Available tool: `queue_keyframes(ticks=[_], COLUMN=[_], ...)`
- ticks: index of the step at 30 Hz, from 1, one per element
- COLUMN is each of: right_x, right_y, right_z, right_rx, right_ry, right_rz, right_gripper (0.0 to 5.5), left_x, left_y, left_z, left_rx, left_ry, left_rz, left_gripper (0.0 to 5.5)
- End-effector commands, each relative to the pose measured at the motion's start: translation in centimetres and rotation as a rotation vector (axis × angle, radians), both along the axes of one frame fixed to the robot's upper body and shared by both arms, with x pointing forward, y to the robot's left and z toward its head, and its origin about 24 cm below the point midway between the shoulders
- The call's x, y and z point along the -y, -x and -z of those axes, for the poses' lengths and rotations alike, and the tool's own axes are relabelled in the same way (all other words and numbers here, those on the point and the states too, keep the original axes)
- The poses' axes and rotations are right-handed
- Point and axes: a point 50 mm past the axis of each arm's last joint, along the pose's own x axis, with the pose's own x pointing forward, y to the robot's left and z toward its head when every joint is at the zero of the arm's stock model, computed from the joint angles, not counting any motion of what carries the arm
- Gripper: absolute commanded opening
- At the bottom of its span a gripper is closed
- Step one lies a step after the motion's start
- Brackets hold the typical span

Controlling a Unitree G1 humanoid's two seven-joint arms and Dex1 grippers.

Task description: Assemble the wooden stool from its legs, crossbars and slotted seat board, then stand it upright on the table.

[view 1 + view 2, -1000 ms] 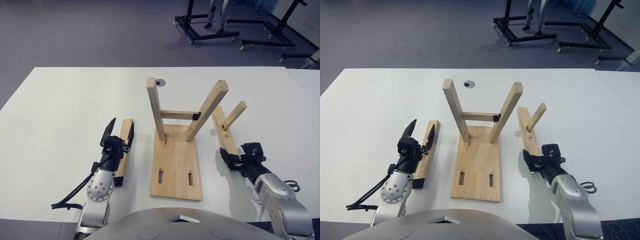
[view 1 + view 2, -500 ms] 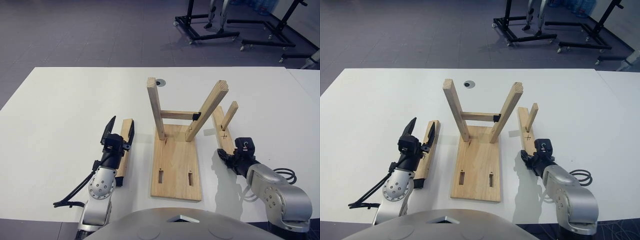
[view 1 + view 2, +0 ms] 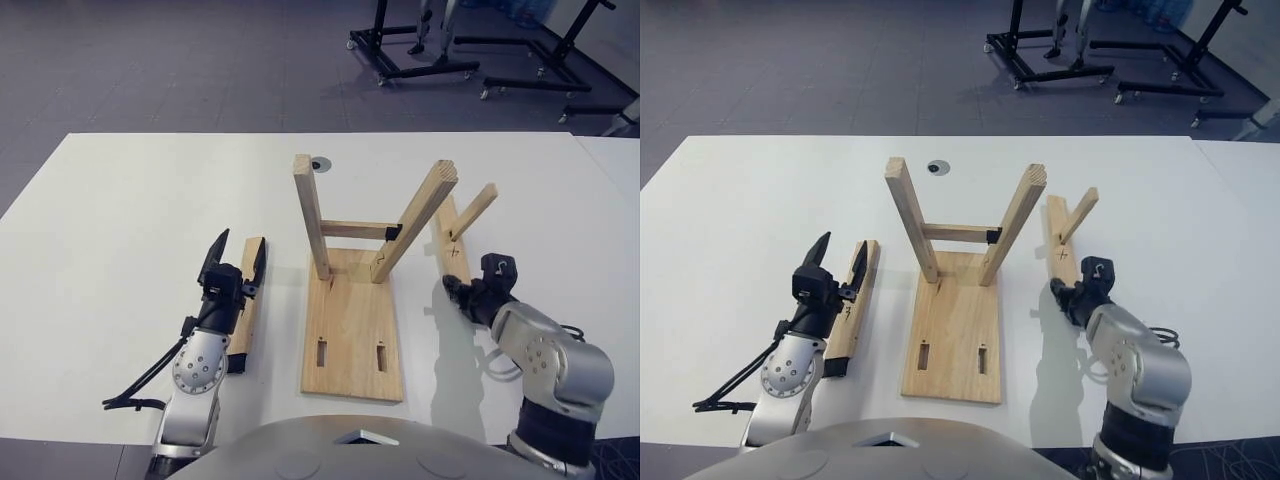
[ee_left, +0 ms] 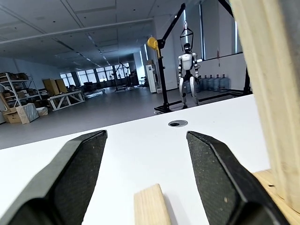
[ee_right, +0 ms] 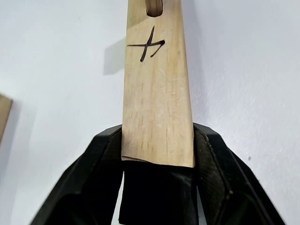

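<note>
marked leg [image 3: 450, 245] in right gripper [image 3: 456, 291] — farther forward than before

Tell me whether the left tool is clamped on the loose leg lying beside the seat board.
No, the left tool is open, its fingers standing apart on either side of the leg, with gaps showing.
</note>
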Motion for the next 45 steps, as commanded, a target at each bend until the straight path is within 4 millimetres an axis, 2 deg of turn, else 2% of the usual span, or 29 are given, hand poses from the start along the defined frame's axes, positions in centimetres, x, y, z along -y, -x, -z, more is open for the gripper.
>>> queue_keyframes(ticks=[1, 3, 6, 8, 9, 12, 14, 18, 21, 24, 28, 31, 33, 36, 39, 42, 45], right_x=[1.3, 1.7, 1.8, 1.6, 1.4, 0.4, -0.7, -3.3, -4.3, -4.1, -3.5, -4.5, -5.4, -6.2, -6.4, -7.0, -6.9], right_y=[-2.1, -2.9, -5.1, -6.5, -6.8, -6.2, -5.9, -4.4, -3.4, -3.1, -2.9, -0.8, 1.5, 3.7, 4.3, 3.4, 2.9], right_z=[-0.7, -1.1, -3.7, -6.2, -7.4, -10.6, -11.2, -13.7, -15.4, -15.3, -15.1, -15.1, -14.7, -13.2, -11.0, -9.6, -8.4], right_rx=[0.132, 0.219, 0.443, 0.599, 0.670, 0.845, 0.822, 0.899, 0.962, 0.955, 0.976, 0.958, 0.875, 0.739, 0.614, 0.580, 0.570], right_ry=[0.006, 0.031, 0.054, 0.008, -0.091, -0.311, -0.360, -0.519, -0.600, -0.565, -0.556, -0.641, -0.730, -0.803, -0.829, -0.853, -0.866], right_rz=[0.001, -0.014, -0.020, -0.055, -0.090, -0.305, -0.470, -0.756, -0.879, -0.905, -0.866, -0.963, -1.095, -1.188, -1.215, -1.228, -1.205], right_gripper=[2.04, 2.04, 2.04, 2.04, 2.04, 2.04, 2.04, 2.04, 2.04, 2.04, 2.04, 2.04, 2.04, 2.04, 2.04, 2.04, 2.04], left_x=[-0.4, -0.6, -1.0, -0.7, -0.6, -0.6, -0.8, -1.7, -2.0, -2.3, -3.4, -4.0, -4.0, -3.8, -3.3, -2.5, -2.1], left_y=[-0.7, -0.9, -1.5, -1.7, -1.9, -2.1, -2.2, -2.5, -1.6, -1.2, -1.7, -1.3, 0.5, 2.8, 3.4, 2.3, 0.0], left_z=[0.0, -0.2, -1.0, -1.8, -2.1, -3.5, -5.4, -10.1, -11.2, -11.2, -11.2, -12.2, -12.3, -10.8, -8.1, -5.5, -4.3], left_rx=[-0.013, -0.008, 0.012, -0.004, -0.039, -0.113, -0.101, 0.022, 0.035, 0.026, 0.030, 0.048, 0.038, -0.088, -0.246, -0.332, -0.343], left_ry=[0.009, 0.007, 0.061, 0.155, 0.211, 0.325, 0.356, 0.487, 0.525, 0.548, 0.535, 0.595, 0.619, 0.658, 0.701, 0.657, 0.607], left_rz=[0.013, 0.019, 0.022, 0.158, 0.257, 0.504, 0.639, 0.739, 0.826, 0.846, 0.794, 0.831, 0.960, 1.097, 1.117, 1.118, 1.170], left_gripper=[3.10, 3.10, 3.10, 3.10, 3.10, 3.10, 3.10, 3.10, 3.10, 3.10, 3.10, 3.10, 3.10, 3.10, 3.10, 3.10, 3.10])
